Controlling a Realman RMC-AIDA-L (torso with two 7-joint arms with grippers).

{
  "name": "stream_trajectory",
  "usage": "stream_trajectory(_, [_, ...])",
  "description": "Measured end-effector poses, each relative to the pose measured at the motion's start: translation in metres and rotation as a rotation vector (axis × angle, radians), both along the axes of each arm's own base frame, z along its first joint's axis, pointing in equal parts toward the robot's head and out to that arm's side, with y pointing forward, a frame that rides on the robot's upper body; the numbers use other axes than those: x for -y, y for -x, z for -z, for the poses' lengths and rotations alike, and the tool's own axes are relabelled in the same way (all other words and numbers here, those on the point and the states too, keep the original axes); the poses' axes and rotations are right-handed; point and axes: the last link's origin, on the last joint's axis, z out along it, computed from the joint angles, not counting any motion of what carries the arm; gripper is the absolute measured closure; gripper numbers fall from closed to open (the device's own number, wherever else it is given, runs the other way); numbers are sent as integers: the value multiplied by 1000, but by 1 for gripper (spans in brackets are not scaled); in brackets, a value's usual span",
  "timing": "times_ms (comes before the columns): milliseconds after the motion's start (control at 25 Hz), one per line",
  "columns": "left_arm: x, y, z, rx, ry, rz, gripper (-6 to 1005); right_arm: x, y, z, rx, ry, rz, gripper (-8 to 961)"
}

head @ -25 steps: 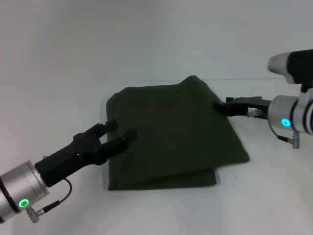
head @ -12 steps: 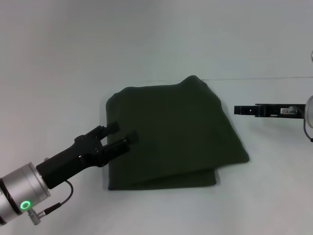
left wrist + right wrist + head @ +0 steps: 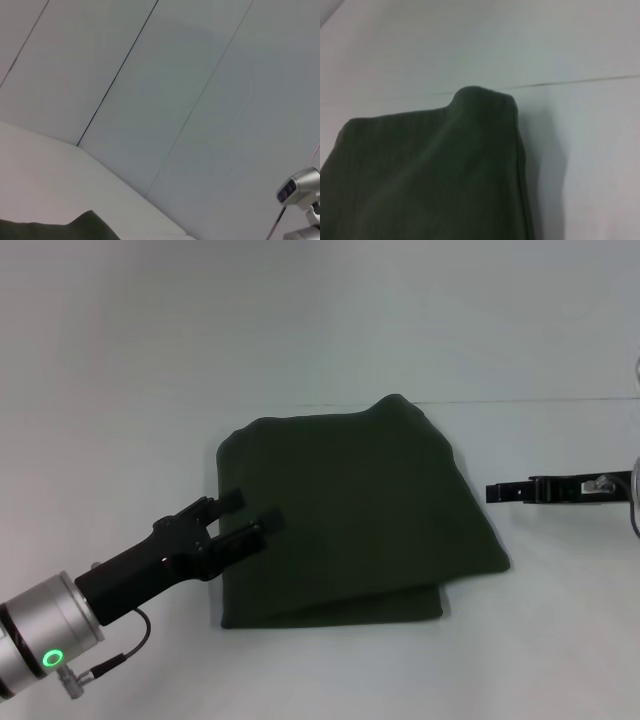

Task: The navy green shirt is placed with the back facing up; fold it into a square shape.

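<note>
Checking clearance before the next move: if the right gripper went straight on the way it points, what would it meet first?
Probably the right edge of the folded dark olive-green fabric shirt. The right gripper points at it across bare white table; its height is unclear.

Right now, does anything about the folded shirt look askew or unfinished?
Yes. The navy green shirt is folded but not square: its top layer lies skewed, a lower layer peeks out along the near edge, and the far corner humps up. The left gripper hovers open at its left edge; the right gripper is clear.
</note>
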Motion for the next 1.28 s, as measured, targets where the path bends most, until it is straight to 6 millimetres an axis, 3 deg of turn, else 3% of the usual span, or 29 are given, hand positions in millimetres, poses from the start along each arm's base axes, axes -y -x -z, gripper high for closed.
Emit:
stream_trajectory(520, [0,0,-1,2,-3,-2,125,5,3,27,17,59,4,247])
stream_trajectory(1080, [-2,2,0,-6,-7,-15,125,4,6,41,39,58,8,246])
stream_trajectory(1280, [-2,1,0,-7,-8,-13,125,5,6,43,37,61,9,312])
